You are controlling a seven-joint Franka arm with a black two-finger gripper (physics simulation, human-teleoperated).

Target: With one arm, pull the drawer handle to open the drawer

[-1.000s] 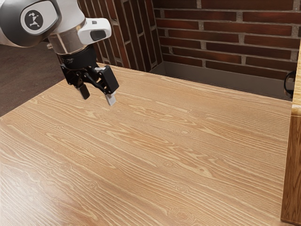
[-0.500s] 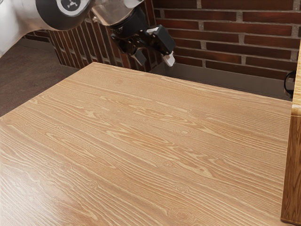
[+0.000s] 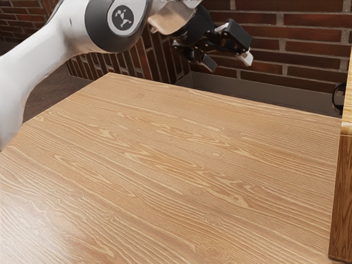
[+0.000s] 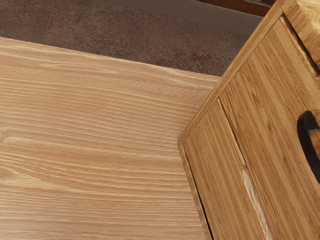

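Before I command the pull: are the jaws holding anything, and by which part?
Nothing is held. The gripper hangs above the far edge of the table, jaws open and empty, away from the drawer handle.

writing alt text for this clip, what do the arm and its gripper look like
The arm has smooth glossy white links. Its round joint cap is white with a dark grey rim and a small dark logo. A shiny metal ring sits at the wrist, ahead of the black gripper, whose two black fingers end in pale tips.
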